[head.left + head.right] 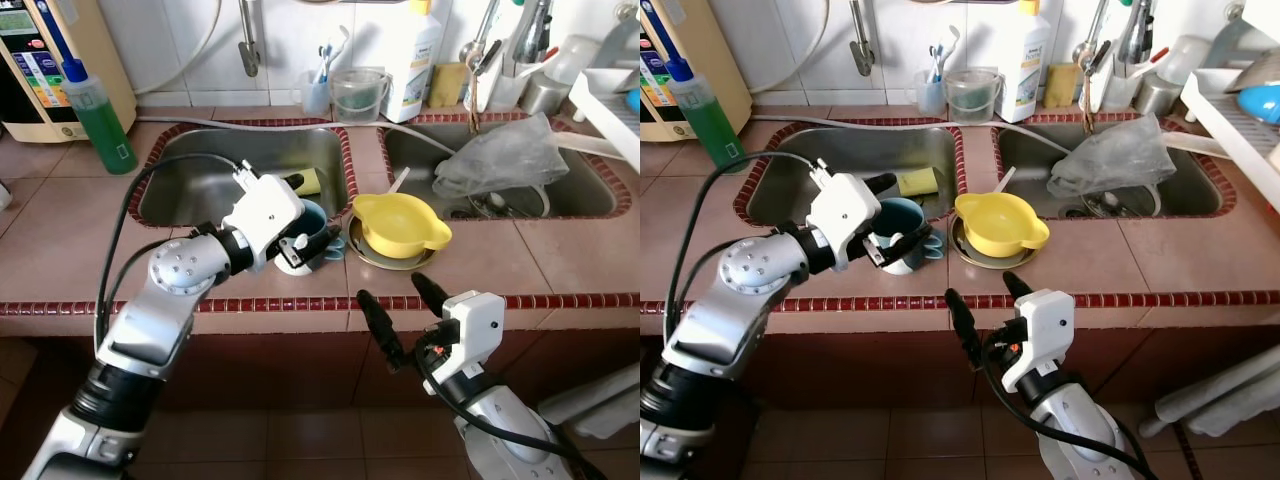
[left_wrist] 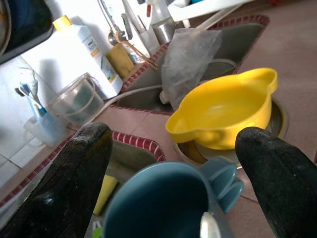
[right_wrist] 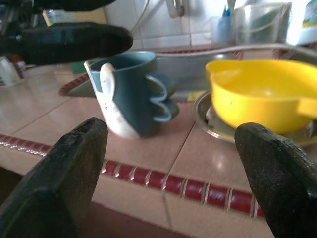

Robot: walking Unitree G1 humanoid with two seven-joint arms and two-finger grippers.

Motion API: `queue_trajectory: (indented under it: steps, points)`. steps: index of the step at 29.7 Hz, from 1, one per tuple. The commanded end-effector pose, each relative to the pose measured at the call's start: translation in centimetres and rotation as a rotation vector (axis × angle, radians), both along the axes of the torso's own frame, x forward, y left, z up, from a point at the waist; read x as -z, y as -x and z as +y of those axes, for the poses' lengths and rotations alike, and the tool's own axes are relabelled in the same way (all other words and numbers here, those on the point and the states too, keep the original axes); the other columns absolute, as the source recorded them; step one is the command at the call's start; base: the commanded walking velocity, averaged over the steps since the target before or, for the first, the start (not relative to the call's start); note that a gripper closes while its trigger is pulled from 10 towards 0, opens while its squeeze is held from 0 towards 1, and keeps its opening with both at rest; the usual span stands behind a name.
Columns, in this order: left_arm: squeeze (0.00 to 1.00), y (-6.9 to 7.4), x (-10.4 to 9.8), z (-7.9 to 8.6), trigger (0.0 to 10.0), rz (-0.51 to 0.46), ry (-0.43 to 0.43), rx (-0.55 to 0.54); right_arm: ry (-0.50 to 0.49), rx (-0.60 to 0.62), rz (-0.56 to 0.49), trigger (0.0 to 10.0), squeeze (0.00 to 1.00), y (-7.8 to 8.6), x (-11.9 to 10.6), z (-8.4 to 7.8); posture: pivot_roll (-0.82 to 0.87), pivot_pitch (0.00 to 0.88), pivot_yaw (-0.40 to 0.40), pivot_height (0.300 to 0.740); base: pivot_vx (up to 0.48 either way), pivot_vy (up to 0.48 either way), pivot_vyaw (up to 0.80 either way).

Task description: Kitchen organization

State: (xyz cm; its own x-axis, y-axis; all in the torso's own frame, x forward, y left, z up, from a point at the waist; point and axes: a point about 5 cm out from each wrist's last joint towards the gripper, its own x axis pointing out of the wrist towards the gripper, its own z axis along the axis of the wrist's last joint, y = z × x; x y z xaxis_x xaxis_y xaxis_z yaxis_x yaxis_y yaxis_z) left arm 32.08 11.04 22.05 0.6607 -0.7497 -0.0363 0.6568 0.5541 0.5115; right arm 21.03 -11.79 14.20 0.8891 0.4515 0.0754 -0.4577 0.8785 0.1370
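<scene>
Nothing on the labels reads from here: the white bottle [image 1: 414, 62] at the back wall carries a blue-and-green label too small to make out, and the panel on the cream appliance [image 1: 40, 65] at ten o'clock is just coloured blocks.

The left gripper [image 1: 902, 245] is over the tiled bench [image 1: 520, 260], fingers spread wide on either side of a blue mug [image 1: 902, 233] without touching it. The mug stands upright on the strip of bench at the front of the left sink [image 1: 200, 165], about eleven o'clock from the robot, with a scalloped blue handle turned toward the yellow bowl [image 1: 398, 223]. From the left wrist you look at a slant into the mug; it appears empty. The right wrist gives the side-on look instead: a white patch runs down the mug's near face.

The yellow bowl sits just beside the mug at twelve o'clock, nested in a shallow metal dish [image 1: 372, 253]. It has two pouring lips and looks empty.

The right gripper [image 1: 405, 308] hangs off the front edge of the bench, at about five o'clock from the mug, fingers wide apart and holding nothing.

In the right sink [image 1: 590, 185] at two o'clock lies a crumpled clear plastic bag [image 1: 505, 155]. A green bottle [image 1: 100, 120] with a blue cap stands at ten o'clock, and a clear plastic tub [image 1: 358, 95] at the back.
</scene>
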Motion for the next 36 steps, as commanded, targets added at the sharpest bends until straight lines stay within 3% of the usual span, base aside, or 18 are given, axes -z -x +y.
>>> queue_trajectory:
  steps: [1, 8, 17, 26, 36]
  points:
    - [0.0, -0.1, -0.1, 0.2, 10.0, -0.005, -0.041, 0.034, 0.001, -0.015, 0.002, 10.0, 0.0, 0.4, -0.4, 0.1, -0.08, 0.154, 0.062, 0.74, 0.0, 0.0, 0.0]
    - [0.0, -0.1, 0.3, 0.1, 10.0, 0.0, -0.127, 0.099, 0.017, -0.033, -0.014, 10.0, 0.0, 0.5, -0.6, 0.2, -0.08, 0.161, 0.067, 0.74, 0.0, 0.0, 0.0]
    - [0.0, 0.0, 1.5, -0.4, 10.0, 0.059, -0.162, 0.139, -0.003, -0.032, -0.013, 10.0, 0.0, 0.6, -1.2, 0.6, -0.08, 0.168, 0.078, 0.74, 0.0, 0.0, 0.0]
    - [0.0, -0.4, 1.6, 0.0, 10.0, 0.144, -0.192, 0.104, -0.018, -0.02, -0.01, 10.0, 0.0, 0.9, -1.4, 0.7, -0.09, 0.164, 0.091, 0.74, 0.0, 0.0, 0.0]
    - [0.0, -0.8, 0.6, 1.0, 10.0, 0.189, -0.306, 0.058, -0.025, -0.015, -0.006, 10.0, 0.0, 0.8, -1.4, 1.0, -0.07, 0.169, 0.1, 0.74, 0.0, 0.0, 0.0]
